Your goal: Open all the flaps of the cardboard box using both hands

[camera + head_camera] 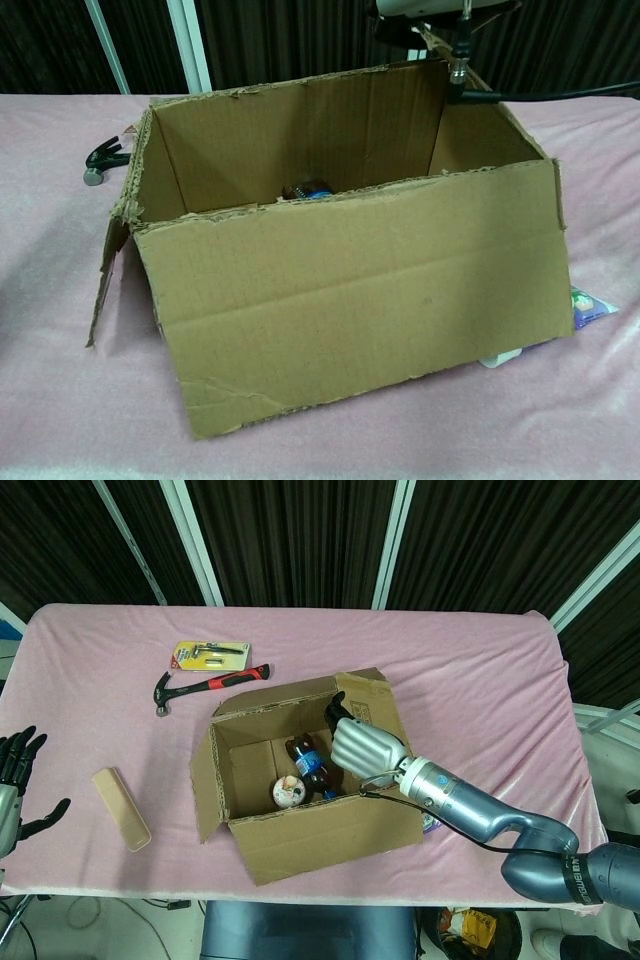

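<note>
The cardboard box (300, 780) sits near the front edge of the pink table (480, 680), its top open so you can look straight down inside. The near flap (360, 300) hangs down the front, the left one (205, 790) droops outward, the far flap (275, 702) folds outward behind the box, and the right flap (375, 708) rises just behind the right hand's fingers. The right hand (365, 748) hovers at the box's right rim with its fingers curled over toward that flap; from the head view I'd say they touch the cardboard, but I cannot tell whether they actually grip it, and the chest view catches only the hand's underside at the top edge. Just beside those fingers, down in the box, lie a bottle (310, 762) with a blue label and a small round jar (287, 791). Well away at the table's left edge, the left hand (15, 780) hangs with fingers spread wide and nothing in them. Not far from them lies a tan block (122, 809); further back rest a hammer (205, 686) and a yellow pack (211, 657). A bit of coloured packet (585, 305) peeks out under the box's right corner.
</note>
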Motion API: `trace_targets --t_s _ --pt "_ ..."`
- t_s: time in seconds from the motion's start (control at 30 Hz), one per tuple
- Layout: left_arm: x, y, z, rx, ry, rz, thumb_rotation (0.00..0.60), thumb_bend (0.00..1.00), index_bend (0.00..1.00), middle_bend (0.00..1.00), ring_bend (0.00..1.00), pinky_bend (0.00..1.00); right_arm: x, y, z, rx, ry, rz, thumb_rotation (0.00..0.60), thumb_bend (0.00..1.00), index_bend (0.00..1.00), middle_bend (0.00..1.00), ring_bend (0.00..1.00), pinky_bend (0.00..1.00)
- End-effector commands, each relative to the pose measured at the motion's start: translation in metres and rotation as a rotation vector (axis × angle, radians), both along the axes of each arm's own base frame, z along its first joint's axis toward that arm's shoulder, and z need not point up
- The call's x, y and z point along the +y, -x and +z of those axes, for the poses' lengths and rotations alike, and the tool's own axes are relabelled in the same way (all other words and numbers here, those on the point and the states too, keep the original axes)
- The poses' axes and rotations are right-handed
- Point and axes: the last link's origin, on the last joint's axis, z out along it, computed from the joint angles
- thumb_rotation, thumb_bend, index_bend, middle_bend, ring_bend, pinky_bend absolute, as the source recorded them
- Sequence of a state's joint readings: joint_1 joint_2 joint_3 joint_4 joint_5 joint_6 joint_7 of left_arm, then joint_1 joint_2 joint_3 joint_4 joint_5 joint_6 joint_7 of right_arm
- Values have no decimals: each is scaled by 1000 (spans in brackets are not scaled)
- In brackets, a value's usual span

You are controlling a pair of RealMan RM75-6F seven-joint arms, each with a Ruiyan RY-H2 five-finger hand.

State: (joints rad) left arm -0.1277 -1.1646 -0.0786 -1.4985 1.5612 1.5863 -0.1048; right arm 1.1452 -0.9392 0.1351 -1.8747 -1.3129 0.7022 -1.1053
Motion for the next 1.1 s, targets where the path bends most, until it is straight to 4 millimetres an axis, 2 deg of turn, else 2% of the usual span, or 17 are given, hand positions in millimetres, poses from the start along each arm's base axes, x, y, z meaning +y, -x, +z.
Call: trace_targets --t_s 0.03,0.23,0.47,0.63,0.97,1.1 --pt "0 0 0 1 0 1 600 196 0 0 0 37 0 2 3 6 10 4 600 449 480 369 210 253" --pt "0 0 0 4 0 5 600 196 0 0 0 37 0 6 10 13 30 6 600 383 436 345 195 244" --pt "0 1 0 6 1 9 600 196 0 0 0 37 -2 14 19 33 68 7 600 377 424 337 190 242" --pt "0 0 0 7 2 10 600 196 0 0 0 37 -5 22 36 37 111 -15 600 376 416 334 185 242" --pt "0 0 0 8 3 11 600 196 0 0 0 37 -6 39 53 45 150 -55 600 375 404 326 177 241" --pt "0 0 0 10 4 12 600 196 0 0 0 37 -4 42 58 24 151 -65 600 375 368 303 163 237"
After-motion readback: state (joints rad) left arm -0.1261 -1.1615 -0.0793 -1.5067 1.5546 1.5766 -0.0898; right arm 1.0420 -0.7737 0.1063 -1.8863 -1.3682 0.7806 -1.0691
